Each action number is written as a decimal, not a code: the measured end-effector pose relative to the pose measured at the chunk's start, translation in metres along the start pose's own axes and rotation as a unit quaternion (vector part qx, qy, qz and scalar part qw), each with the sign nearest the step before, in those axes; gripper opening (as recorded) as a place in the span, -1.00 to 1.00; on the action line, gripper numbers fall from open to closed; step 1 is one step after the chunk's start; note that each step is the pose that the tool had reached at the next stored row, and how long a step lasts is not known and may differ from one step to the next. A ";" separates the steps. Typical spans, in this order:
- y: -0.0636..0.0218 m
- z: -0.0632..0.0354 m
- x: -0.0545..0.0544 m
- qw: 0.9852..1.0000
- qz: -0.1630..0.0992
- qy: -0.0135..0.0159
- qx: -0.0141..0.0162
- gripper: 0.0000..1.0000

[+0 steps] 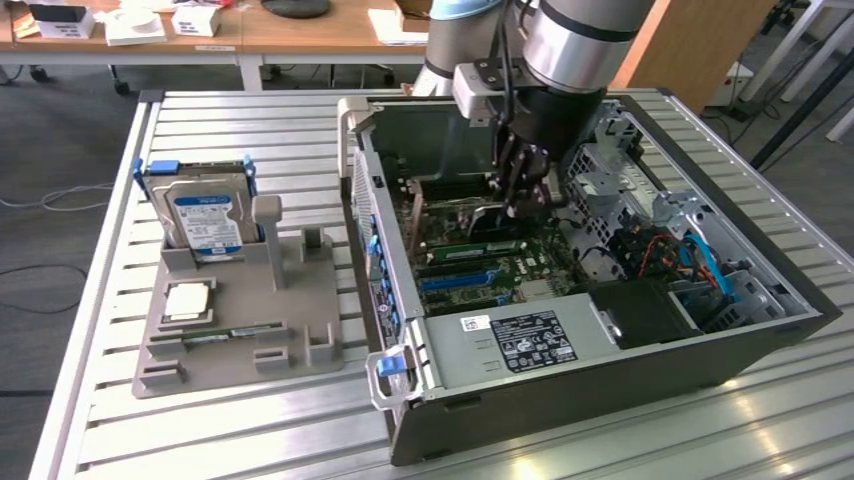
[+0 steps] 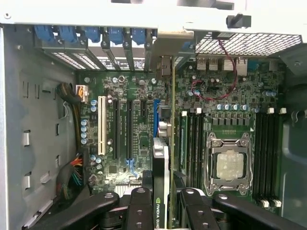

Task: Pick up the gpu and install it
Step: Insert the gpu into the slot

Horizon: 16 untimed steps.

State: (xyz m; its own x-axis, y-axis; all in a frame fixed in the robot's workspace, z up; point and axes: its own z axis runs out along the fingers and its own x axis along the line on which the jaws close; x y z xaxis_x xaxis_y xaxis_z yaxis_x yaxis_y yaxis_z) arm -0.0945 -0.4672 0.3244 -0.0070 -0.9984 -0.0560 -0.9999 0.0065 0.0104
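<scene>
The gpu (image 1: 461, 212) is off the bench (image 1: 667, 440) and inside the open computer case (image 1: 561, 390). In the exterior view I see it standing on edge above the motherboard, toward 11 o'clock of the case interior. The gripper (image 1: 523, 205) has its fingers clamped on the card's end nearest the case middle. Out at 9 o'clock from the case, the grey parts holder (image 1: 227, 330) carries the hard drive (image 1: 207, 215) upright at its 12 o'clock end, and a slot beside the drive stands vacant.

In the wrist view I look straight down the card. The gpu (image 2: 160, 182) runs edge-on between the two black fingers of the gripper (image 2: 165, 211), which is closed on both faces. Its metal bracket (image 2: 163, 52) reaches the row of rear slot openings with blue clips (image 2: 91, 36). The card's lower edge lines up just beside the blue expansion slot (image 2: 156, 112), between the black slots and the CPU socket (image 2: 229, 163).

By my reading the pickup is done and the card is still held above its slot. It is not yet pressed home, and it has not been released.
</scene>
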 end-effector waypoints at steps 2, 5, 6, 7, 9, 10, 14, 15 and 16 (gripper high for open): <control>0.0000 0.0025 0.000 1.000 0.000 0.000 0.000 -0.46; -0.0001 0.0065 0.000 1.000 0.000 0.000 0.000 -0.46; -0.0001 0.0078 0.000 1.000 0.000 0.000 0.000 -0.46; -0.0001 0.0090 0.001 1.000 0.000 0.000 0.000 -0.46; -0.0001 0.0113 0.001 1.000 0.000 0.000 0.000 -0.46; -0.0001 0.0124 0.001 1.000 0.000 0.000 0.000 -0.46; -0.0002 0.0169 0.001 1.000 0.000 0.000 0.000 -0.46; -0.0002 0.0180 0.001 1.000 0.000 0.000 0.000 -0.46; -0.0002 0.0191 0.001 1.000 0.000 0.000 0.000 -0.46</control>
State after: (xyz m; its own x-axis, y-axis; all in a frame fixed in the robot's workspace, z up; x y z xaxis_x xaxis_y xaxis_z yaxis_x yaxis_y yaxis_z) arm -0.0945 -0.4673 0.3053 -0.0070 -0.9984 -0.0560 -0.9999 0.0065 0.0103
